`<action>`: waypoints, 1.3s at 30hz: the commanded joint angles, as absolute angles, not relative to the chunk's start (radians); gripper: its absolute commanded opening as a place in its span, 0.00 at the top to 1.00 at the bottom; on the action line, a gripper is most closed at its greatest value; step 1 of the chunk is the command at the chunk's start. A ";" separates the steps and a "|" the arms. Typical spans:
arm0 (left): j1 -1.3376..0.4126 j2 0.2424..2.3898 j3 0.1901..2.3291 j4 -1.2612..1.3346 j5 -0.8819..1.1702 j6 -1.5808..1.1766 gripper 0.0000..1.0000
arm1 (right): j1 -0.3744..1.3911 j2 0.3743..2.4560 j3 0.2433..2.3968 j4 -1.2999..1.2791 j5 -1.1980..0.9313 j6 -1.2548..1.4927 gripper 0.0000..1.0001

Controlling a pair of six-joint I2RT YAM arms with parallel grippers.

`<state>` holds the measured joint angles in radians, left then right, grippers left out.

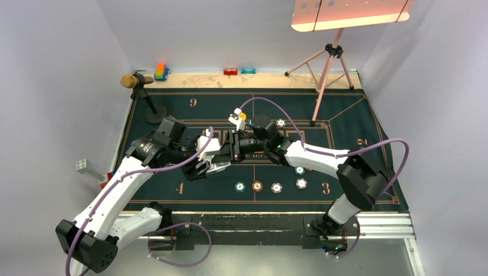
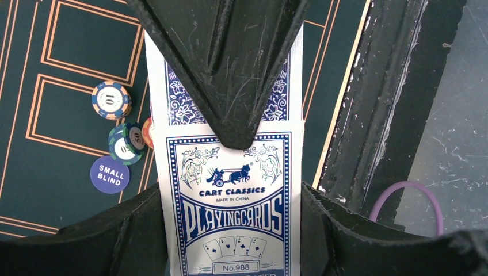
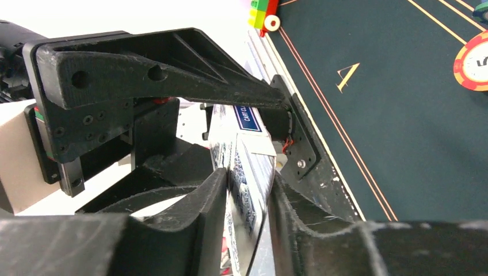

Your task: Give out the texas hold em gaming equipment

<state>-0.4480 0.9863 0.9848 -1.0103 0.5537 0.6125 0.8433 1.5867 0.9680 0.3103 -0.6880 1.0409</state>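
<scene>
A blue-and-white pack of playing cards (image 2: pixel 230 190) stands upright in my left gripper (image 2: pixel 230 194), which is shut on its two long sides. My right gripper (image 3: pixel 248 178) comes in from the other side, over the middle of the mat (image 1: pixel 345 115). Its fingers (image 3: pixel 210 195) press on both faces of the pack's (image 3: pixel 244 172) end. In the top view both grippers meet, left (image 1: pixel 216 161) and right (image 1: pixel 236 146). Several striped chips (image 1: pixel 257 186) lie in a row near the front of the mat. A navy "small blind" disc (image 2: pixel 109 174) lies beside teal (image 2: pixel 125 144) and blue-orange (image 2: pixel 111 99) chips.
A microphone on a stand (image 1: pixel 151 103) is at the back left and a pink tripod (image 1: pixel 328 63) at the back right. Small colourful toys (image 1: pixel 161 72) line the far edge. A few chips lie behind the grippers.
</scene>
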 commanded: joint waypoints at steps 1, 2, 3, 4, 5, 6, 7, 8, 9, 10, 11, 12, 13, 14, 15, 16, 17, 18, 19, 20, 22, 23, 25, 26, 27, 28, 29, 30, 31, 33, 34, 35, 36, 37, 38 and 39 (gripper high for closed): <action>-0.449 0.989 1.031 -0.974 0.582 0.594 0.71 | 0.844 1.590 0.947 0.487 -0.714 1.139 0.71; -0.449 0.991 1.031 -0.972 0.579 0.593 0.62 | 0.844 1.589 0.943 0.500 -0.714 1.148 0.75; -0.449 0.992 1.029 -0.967 0.576 0.590 0.54 | 0.844 1.589 0.939 0.509 -0.713 1.154 0.79; -0.449 0.991 1.028 -0.962 0.572 0.584 0.49 | 0.844 1.588 0.936 0.515 -0.713 1.159 0.82; -0.449 0.991 1.026 -0.956 0.567 0.582 0.43 | 0.844 1.588 0.933 0.523 -0.713 1.164 0.85; -0.449 0.992 1.026 -0.954 0.563 0.581 0.37 | 0.844 1.589 0.928 0.530 -0.713 1.168 0.87; -0.449 0.990 1.025 -0.949 0.560 0.577 0.28 | 0.844 1.588 0.925 0.535 -0.713 1.173 0.88; -0.449 0.988 1.023 -0.943 0.556 0.575 0.18 | 0.844 1.588 0.922 0.541 -0.712 1.178 0.89; -0.449 0.987 1.022 -0.940 0.554 0.574 0.10 | 0.844 1.588 0.919 0.545 -0.713 1.182 0.90; -0.449 0.987 1.021 -0.937 0.553 0.573 0.03 | 0.844 1.588 0.919 0.546 -0.712 1.182 0.90; -0.449 0.986 1.022 -0.936 0.551 0.572 0.01 | 0.844 1.588 0.919 0.546 -0.711 1.183 0.91; -0.449 0.986 1.022 -0.935 0.551 0.571 0.00 | 0.844 1.588 0.919 0.545 -0.710 1.183 0.91; -0.449 0.985 1.022 -0.931 0.549 0.567 0.00 | 0.844 1.588 0.919 0.546 -0.709 1.183 0.91; -0.449 0.984 1.020 -0.930 0.553 0.568 0.00 | 0.844 1.590 0.919 0.546 -0.708 1.183 0.91; -0.449 0.985 1.021 -0.933 0.555 0.572 0.00 | 0.844 1.590 0.919 0.546 -0.707 1.184 0.91; -0.449 0.984 1.020 -0.934 0.555 0.573 0.00 | 0.844 1.591 0.920 0.544 -0.705 1.184 0.91; -0.449 0.982 1.016 -0.932 0.550 0.575 0.00 | 0.844 1.591 0.921 0.544 -0.705 1.184 0.91; -0.449 0.976 1.012 -0.926 0.543 0.575 0.00 | 0.844 1.592 0.920 0.544 -0.705 1.184 0.91; -0.449 0.968 1.008 -0.920 0.536 0.575 0.01 | 0.844 1.594 0.919 0.541 -0.704 1.184 0.91; -0.449 0.960 1.003 -0.914 0.533 0.576 0.02 | 0.844 1.597 0.920 0.536 -0.702 1.183 0.91; -0.449 0.950 0.997 -0.913 0.530 0.578 0.06 | 0.844 1.605 0.923 0.525 -0.700 1.185 0.91; -0.449 0.948 0.996 -0.913 0.529 0.580 0.08 | 0.844 1.610 0.925 0.522 -0.700 1.187 0.91; -0.449 0.945 0.991 -0.909 0.528 0.585 0.11 | 0.844 1.618 0.927 0.513 -0.696 1.191 0.90; -0.449 0.945 0.991 -0.908 0.528 0.586 0.12 | 0.845 1.621 0.931 0.505 -0.694 1.190 0.90; -0.449 0.948 0.992 -0.906 0.530 0.587 0.12 | 0.845 1.624 0.932 0.499 -0.693 1.190 0.89; -0.449 0.949 0.991 -0.906 0.533 0.588 0.12 | 0.846 1.626 0.933 0.497 -0.693 1.192 0.90; -0.449 0.952 0.990 -0.904 0.537 0.590 0.12 | 0.845 1.625 0.933 0.496 -0.693 1.193 0.90; -0.450 0.955 0.986 -0.902 0.539 0.591 0.12 | 0.845 1.624 0.933 0.495 -0.691 1.194 0.90; -0.451 0.958 0.984 -0.902 0.541 0.593 0.12 | 0.845 1.622 0.934 0.494 -0.688 1.195 0.90; -0.451 0.961 0.980 -0.903 0.541 0.596 0.12 | 0.846 1.619 0.936 0.485 -0.684 1.193 0.90; -0.450 0.960 0.977 -0.904 0.541 0.598 0.12 | 0.845 1.616 0.937 0.480 -0.682 1.192 0.90; -0.451 0.957 0.973 -0.905 0.543 0.598 0.12 | 0.845 1.615 0.937 0.476 -0.681 1.189 0.89; -0.451 0.955 0.966 -0.905 0.542 0.598 0.11 | 0.845 1.613 0.939 0.473 -0.681 1.187 0.89; -0.451 0.953 0.959 -0.906 0.540 0.599 0.09 | 0.846 1.612 0.939 0.471 -0.682 1.187 0.90; -0.451 0.949 0.953 -0.908 0.538 0.600 0.06 | 0.845 1.613 0.940 0.471 -0.681 1.187 0.89; -0.451 0.948 0.948 -0.907 0.534 0.603 0.02 | 0.846 1.614 0.942 0.471 -0.682 1.187 0.90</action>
